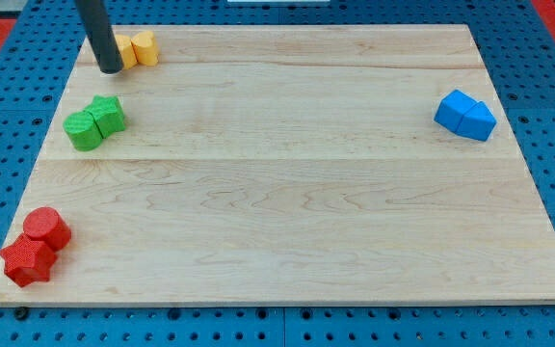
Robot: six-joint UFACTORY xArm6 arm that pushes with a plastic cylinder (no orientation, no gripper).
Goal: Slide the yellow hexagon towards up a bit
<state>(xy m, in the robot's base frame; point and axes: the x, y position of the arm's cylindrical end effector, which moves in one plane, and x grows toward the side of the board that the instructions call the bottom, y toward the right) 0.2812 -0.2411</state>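
My tip (110,69) sits at the view's top left, and the rod above it is cut off by the top edge. There is no pincer on this rod, so nothing is held. The rod covers the left part of the yellow pair (137,48), so I cannot tell which of the two is the hexagon; the pair lies just beside the tip, on its right, close to the tabletop's (287,193) top edge. Below them sit two touching green blocks (94,122). Two red blocks (36,248) crowd the bottom-left corner. Two blue blocks (465,116) lie near the right edge. The middle is open wood.
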